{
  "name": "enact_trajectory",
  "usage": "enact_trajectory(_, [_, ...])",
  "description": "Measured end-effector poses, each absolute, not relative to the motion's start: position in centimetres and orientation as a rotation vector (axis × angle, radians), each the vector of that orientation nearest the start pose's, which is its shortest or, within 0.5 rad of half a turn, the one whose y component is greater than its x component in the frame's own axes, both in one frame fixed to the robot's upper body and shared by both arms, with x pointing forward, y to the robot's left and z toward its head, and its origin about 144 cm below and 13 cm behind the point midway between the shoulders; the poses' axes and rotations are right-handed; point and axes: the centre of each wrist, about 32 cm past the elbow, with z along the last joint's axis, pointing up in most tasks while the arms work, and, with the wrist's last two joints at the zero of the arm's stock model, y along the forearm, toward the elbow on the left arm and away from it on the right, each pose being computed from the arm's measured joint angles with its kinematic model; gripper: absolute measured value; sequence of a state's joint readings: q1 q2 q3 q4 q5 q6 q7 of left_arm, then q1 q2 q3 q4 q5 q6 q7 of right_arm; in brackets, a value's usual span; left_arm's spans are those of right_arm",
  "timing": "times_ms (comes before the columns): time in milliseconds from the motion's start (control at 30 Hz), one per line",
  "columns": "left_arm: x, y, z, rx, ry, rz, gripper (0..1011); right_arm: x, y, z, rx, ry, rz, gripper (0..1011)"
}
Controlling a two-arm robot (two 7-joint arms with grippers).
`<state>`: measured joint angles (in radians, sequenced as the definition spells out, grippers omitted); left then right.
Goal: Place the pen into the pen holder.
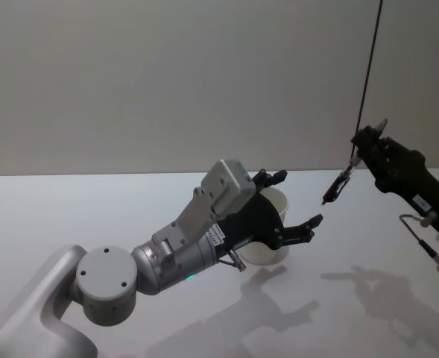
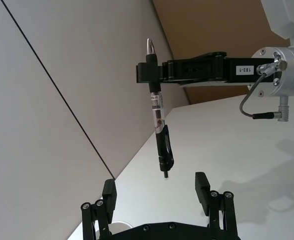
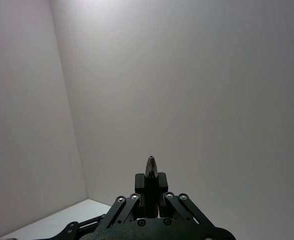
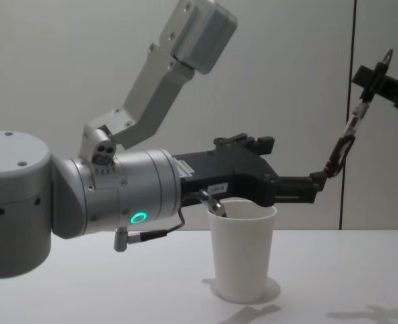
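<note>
The pen holder (image 1: pixel 273 250), a white paper cup (image 4: pixel 242 253), stands upright on the table. My left gripper (image 1: pixel 297 200) is open just above its rim, fingers pointing right, nothing between them (image 2: pixel 155 189). My right gripper (image 1: pixel 362 143) is raised at the right, shut on the upper end of the pen (image 1: pixel 341 183). The pen (image 2: pixel 159 117) is dark with a clear middle and hangs slanted, tip up. Its button end sits near the left gripper's fingertip (image 4: pixel 315 189) without touching. The pen's silver tip (image 3: pixel 150 167) sticks out of the shut right gripper (image 3: pixel 150 189).
The white table (image 1: pixel 398 298) stretches to a plain wall behind. A dark vertical seam (image 1: pixel 368 67) runs down the wall at the right. A sliver of the cup rim (image 2: pixel 114 227) shows below the left fingers.
</note>
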<state>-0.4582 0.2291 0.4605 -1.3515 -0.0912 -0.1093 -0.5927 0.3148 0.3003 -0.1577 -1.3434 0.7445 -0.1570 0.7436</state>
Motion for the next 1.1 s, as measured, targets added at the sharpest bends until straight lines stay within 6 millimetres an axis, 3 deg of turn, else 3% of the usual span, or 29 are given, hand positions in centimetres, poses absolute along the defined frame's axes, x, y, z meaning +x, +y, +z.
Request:
enact_trajectory(533, [56.0, 17.3, 121.8, 0.099, -0.363, 0.586, 1003, 55.8, -29.8, 118.6, 0.468, -0.046, -0.752, 123])
enact_trajectory(1100, [56.0, 17.3, 121.8, 0.099, -0.363, 0.586, 1003, 58.3, -29.2, 117.8, 0.492, -0.038, -0.702, 123])
